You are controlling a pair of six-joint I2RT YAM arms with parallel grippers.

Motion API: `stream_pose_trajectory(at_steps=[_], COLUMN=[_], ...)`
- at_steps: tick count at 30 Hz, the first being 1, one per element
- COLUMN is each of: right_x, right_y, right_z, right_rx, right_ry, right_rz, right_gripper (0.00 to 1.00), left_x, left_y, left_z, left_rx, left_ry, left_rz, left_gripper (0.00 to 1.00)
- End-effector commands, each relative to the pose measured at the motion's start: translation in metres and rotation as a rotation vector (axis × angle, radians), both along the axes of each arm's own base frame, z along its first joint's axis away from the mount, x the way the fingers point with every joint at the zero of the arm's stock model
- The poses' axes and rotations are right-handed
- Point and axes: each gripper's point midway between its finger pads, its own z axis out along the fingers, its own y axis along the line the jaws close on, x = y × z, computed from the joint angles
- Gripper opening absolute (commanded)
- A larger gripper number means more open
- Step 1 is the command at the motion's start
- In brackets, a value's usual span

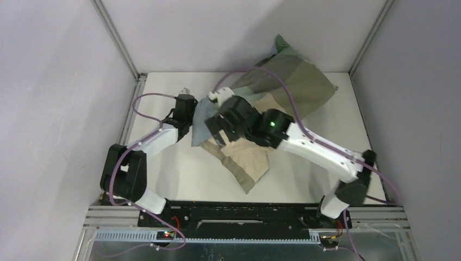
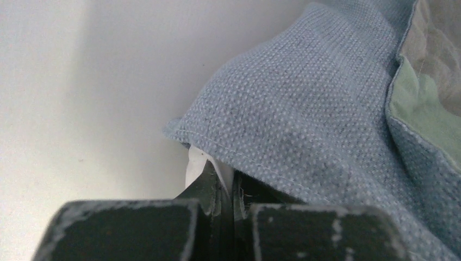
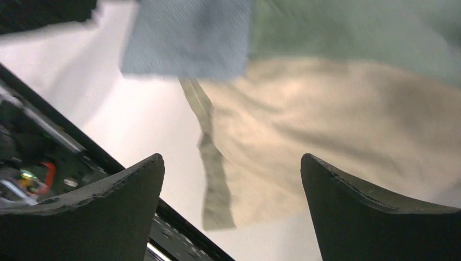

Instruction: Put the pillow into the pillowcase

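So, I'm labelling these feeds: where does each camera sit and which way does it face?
Top external: above and behind the arms, looking down on table, pillow and pillowcase; both arms show.
Left wrist: wrist-mounted, looks along the left gripper, shut on the pillowcase's blue hem.
Right wrist: wrist-mounted, looks past the open right gripper at the pillow.
Shared: the blue hem shows in all three.

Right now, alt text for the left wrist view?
Close-up: the left tool, fingers pressed together at bottom centre, apparently pinches the stitched hem of the blue-grey pillowcase, which drapes over its tips. The cloth's paler green inner side shows at right; bare white table fills the left.
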Motion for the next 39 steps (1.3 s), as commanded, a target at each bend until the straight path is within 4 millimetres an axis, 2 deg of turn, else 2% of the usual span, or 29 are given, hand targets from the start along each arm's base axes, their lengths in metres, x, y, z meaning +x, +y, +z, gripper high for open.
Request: stream_pose_trajectory(at_steps=[1,3,5,13,18,22,27,30,32,33,34,36,37,39], right_x=[-0.005,-0.013,-0.02,-0.068,-0.083,-0.086,-0.083,-0.079,-0.076,-0.075,-0.074,-0.077,-0.08,-0.102], right_y=[-0.041,-0.054,-0.063,-0.059,-0.069,-0.076,-0.096,-0.101,-0.1,-0.097,-0.093,-0.074,-0.055,-0.014], right_z=[-0.011,-0.044,-0.068,-0.144,-0.186,-0.209,-0.223,-0.222,-0.214,-0.208,-0.2,-0.173,-0.149,-0.105], right_rx=[-0.006,-0.05,-0.083,-0.213,-0.3,-0.373,-0.473,-0.486,-0.47,-0.455,-0.436,-0.377,-0.313,-0.182], right_ry=[-0.124,-0.129,-0.121,-0.028,0.045,0.065,0.045,0.027,0.019,0.016,0.014,0.006,0.0,0.007], right_rz=[-0.093,-0.112,-0.13,-0.137,-0.227,-0.257,-0.315,-0.334,-0.333,-0.321,-0.303,-0.235,-0.185,-0.02], right_gripper=[0.98,0.98,0.98,0.98,0.98,0.99,0.97,0.87,0.72,0.58,0.38,0.04,0.0,0.0], left_x=[0.02,0.017,0.018,0.022,0.025,0.027,0.032,0.033,0.034,0.034,0.035,0.036,0.036,0.037], left_y=[-0.006,-0.005,-0.005,0.001,0.011,0.019,0.028,0.033,0.035,0.036,0.037,0.038,0.039,0.041], left_z=[0.04,0.034,0.034,0.026,0.019,0.015,0.008,0.004,0.001,-0.001,-0.002,-0.006,-0.008,-0.011], left_rx=[-0.054,-0.052,-0.049,-0.037,-0.025,-0.018,-0.009,-0.002,-0.001,-0.002,-0.003,-0.005,-0.007,-0.021], left_ry=[-0.09,-0.057,-0.05,-0.014,0.0,0.008,0.021,0.03,0.032,0.035,0.036,0.038,0.038,0.037], left_rz=[-0.019,-0.028,-0.032,-0.027,-0.007,0.012,0.038,0.051,0.061,0.067,0.073,0.085,0.095,0.122], left_gripper=[0.0,0.0,0.0,0.0,0.0,0.0,0.0,0.0,0.0,0.0,0.0,0.0,0.0,0.0])
